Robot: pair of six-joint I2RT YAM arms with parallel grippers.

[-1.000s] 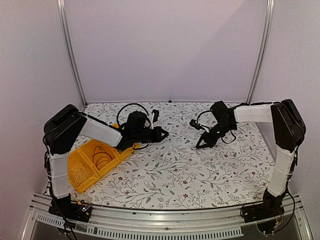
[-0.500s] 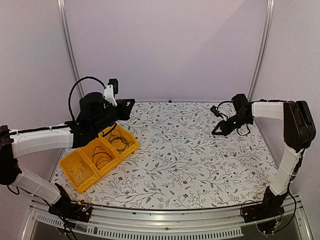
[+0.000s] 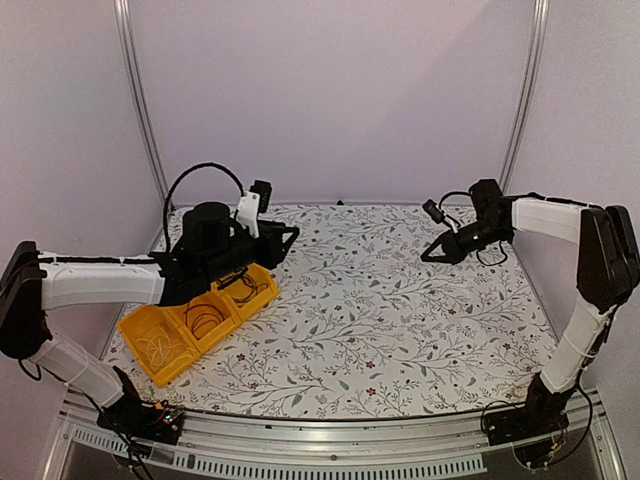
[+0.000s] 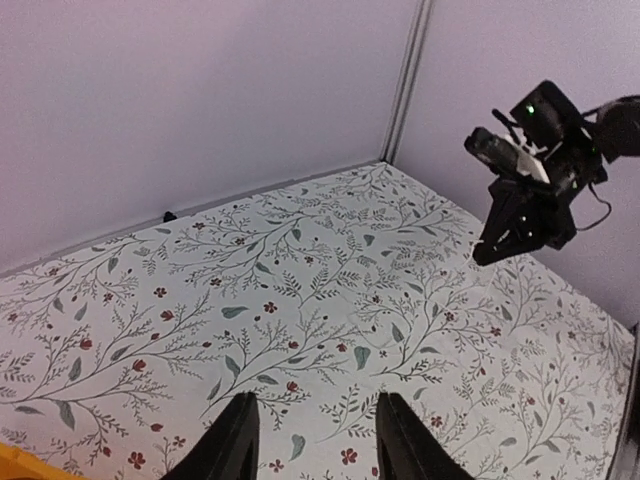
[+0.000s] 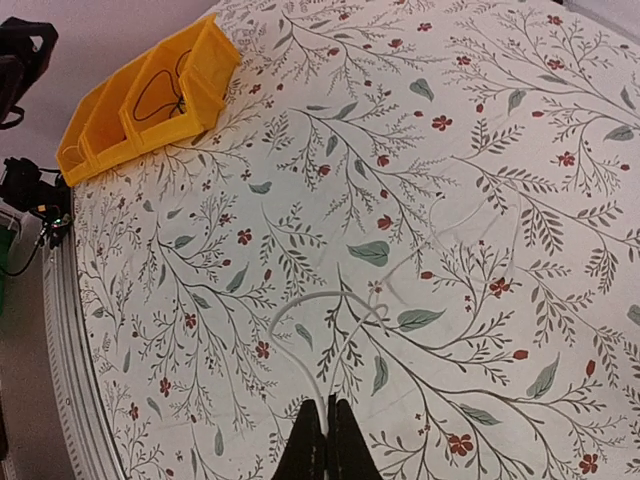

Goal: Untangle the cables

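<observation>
Cables point(image 3: 205, 318) are lying coiled in the yellow bin point(image 3: 133, 338) at the worktop's point(image 3: 400, 340) left. The left claw point(image 4: 315, 400) — shut a second ago — is now gaping, holding nothing; the right claw point(image 5: 325, 405) is staying pinched shut. One pale cable point(image 5: 300, 296) is running from its tips through a loop, then diagonally up-right in the right wrist view.

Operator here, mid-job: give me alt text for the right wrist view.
The right tool, shut, points down at the floral table, seemingly pinching a pale cable that loops just past its tips. A yellow bin holding a dark cable sits at the far upper left.
</observation>
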